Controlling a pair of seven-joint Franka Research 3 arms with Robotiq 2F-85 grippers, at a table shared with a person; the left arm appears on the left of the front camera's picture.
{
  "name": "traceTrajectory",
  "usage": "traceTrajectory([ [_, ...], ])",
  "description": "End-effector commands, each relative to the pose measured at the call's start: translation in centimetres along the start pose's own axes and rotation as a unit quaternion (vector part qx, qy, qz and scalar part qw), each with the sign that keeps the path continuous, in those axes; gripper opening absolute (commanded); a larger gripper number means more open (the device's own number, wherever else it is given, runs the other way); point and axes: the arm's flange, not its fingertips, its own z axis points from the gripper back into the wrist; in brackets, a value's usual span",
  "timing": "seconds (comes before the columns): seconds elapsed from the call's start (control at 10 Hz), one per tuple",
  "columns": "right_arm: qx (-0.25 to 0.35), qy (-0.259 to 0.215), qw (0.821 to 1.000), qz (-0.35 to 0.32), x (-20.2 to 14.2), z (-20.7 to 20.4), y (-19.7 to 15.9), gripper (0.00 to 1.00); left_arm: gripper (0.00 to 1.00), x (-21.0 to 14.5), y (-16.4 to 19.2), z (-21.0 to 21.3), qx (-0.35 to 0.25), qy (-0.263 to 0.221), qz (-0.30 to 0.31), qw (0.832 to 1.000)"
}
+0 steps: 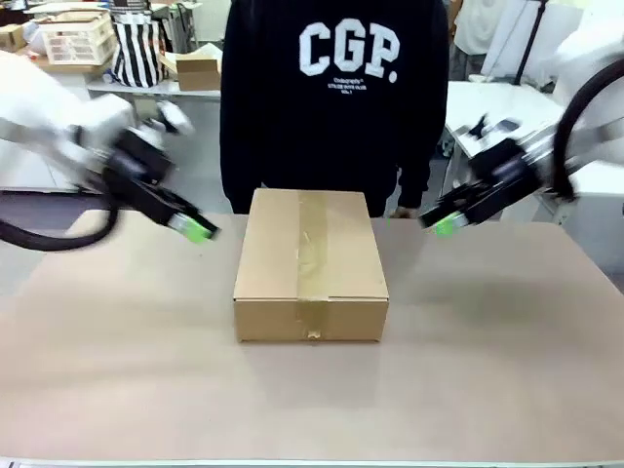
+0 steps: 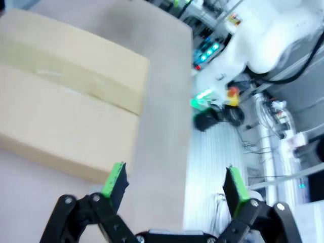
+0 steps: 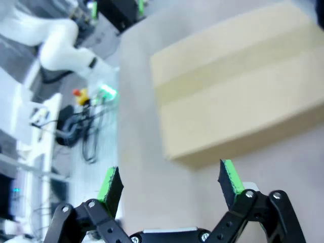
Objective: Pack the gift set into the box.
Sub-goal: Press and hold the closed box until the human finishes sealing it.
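Left gripper (image 1: 198,229): spread wide in its wrist view, green pads (image 2: 115,178) well apart, nothing between them. Hovering above the table (image 1: 117,331), tips angled down toward the left flank of the box (image 1: 312,263). From this pincer, box lying ahead and off to one side, near but not touching; table edge and floor showing past the other finger.

Centre: box resting flat, flaps shut, a strip of tape (image 1: 310,255) running along the seam. Behind it, a person (image 1: 336,97) in a dark sweatshirt, standing close against the far edge. No gift set to be seen anywhere on the surface.

Right gripper (image 1: 441,224): likewise splayed wide and empty in its wrist view, pads (image 3: 230,177) far apart. Aimed at the right flank of the box, which sits ahead of the fingers and slightly to one side, apart from them.

Likely trouble, by judgement: with the seam taped, nothing can go in until it is opened; pushing on a closed lid would only dent it. Uneven closing from the two flanks could skew or slide the light carton toward the person. Blur on both arms suggests speed; a fast sideways approach could knock the box rather than seat against it.
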Motion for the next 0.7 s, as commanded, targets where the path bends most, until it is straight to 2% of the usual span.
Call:
traceTrajectory([
  [0.0,0.043,-0.012,0.992,-0.116,-3.1,7.0,2.1,1.0,1.0,-2.3,-3.1,5.1,-0.034,-0.037,0.081,0.995],
  [0.1,0.028,-0.059,0.983,-0.172,-6.6,10.8,3.3,1.0,1.0,-4.7,-4.5,7.4,-0.059,-0.078,0.115,0.989],
  [0.2,-0.007,-0.129,0.965,-0.23,-10.3,13.6,3.8,1.0,1.0,-7.5,-5.0,9.6,-0.049,-0.128,0.173,0.975],
  [0.3,-0.048,-0.204,0.939,-0.273,-13.8,15.5,3.9,1.0,1.0,-10.6,-5.0,11.1,-0.057,-0.156,0.204,0.965],
  [0.4,-0.106,-0.273,0.927,-0.233,-15.7,16.5,3.6,1.0,1.0,-12.7,-4.6,11.6,-0.042,-0.19,0.203,0.96],
  [0.5,-0.007,-0.111,0.967,-0.228,-12.5,15.1,4.4,1.0,1.0,-8.6,-5.4,10.6,-0.057,-0.113,0.166,0.978],
  [0.6,-0.007,-0.111,0.967,-0.228,-12.5,15.1,4.4,1.0,1.0,-8.6,-5.4,10.6,-0.057,-0.113,0.166,0.978],
])
